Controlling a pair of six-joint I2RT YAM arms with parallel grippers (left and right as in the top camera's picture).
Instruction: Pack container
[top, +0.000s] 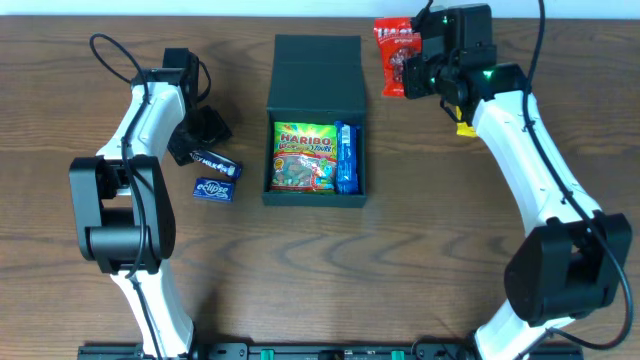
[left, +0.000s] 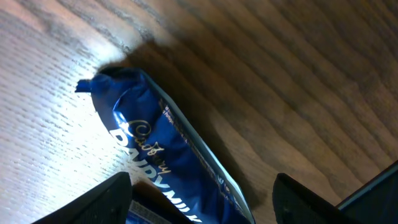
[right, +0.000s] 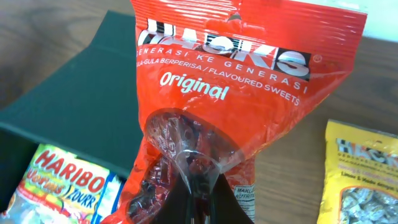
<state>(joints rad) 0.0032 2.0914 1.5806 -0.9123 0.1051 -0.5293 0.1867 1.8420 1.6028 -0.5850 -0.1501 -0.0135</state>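
The container (top: 315, 70) sits mid-table, stiff and likely light; take it by a wall. Your right gripper (right: 198, 190) clamps the Hacks bag (right: 230, 87) at its four o'clock. Your left gripper (left: 205, 194) gapes over the Cadbury bar (left: 155, 149).

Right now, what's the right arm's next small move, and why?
Likely carry the red Hacks bag leftward and back toward its base, over the open part of the container: the right gripper is shut on the bag, which hangs beside the lid, not yet above the opening.
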